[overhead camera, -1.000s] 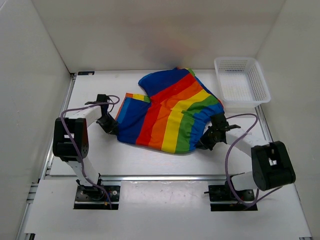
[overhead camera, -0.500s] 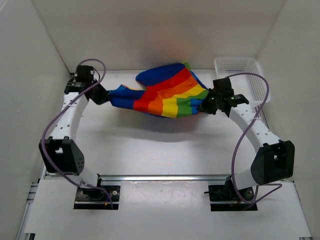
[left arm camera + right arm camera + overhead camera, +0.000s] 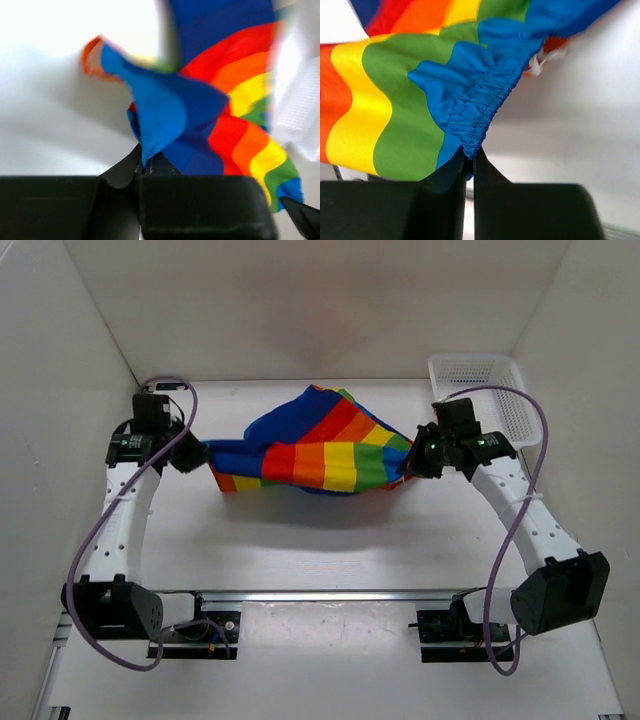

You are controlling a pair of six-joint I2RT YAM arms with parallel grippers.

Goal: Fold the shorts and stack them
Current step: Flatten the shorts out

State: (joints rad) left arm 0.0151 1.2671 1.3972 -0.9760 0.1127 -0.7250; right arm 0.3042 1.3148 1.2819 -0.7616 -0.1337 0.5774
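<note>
Shorts (image 3: pixel 310 450) stretched midair — elastic hem (image 3: pixel 475 107) only in right-wrist view.

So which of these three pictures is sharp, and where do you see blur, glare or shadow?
Top external: sharp and evenly lit, with a soft shadow on the table beneath the hanging shorts. Left wrist: the shorts look blurred, and the upper background is washed out to white. Right wrist: sharp close up, with the stitches of the blue gathered hem showing clearly.

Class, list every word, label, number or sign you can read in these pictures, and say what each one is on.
No readable text on the shorts or the white basket.
Small white tag at the shorts' edge: too blurred to read.
</note>
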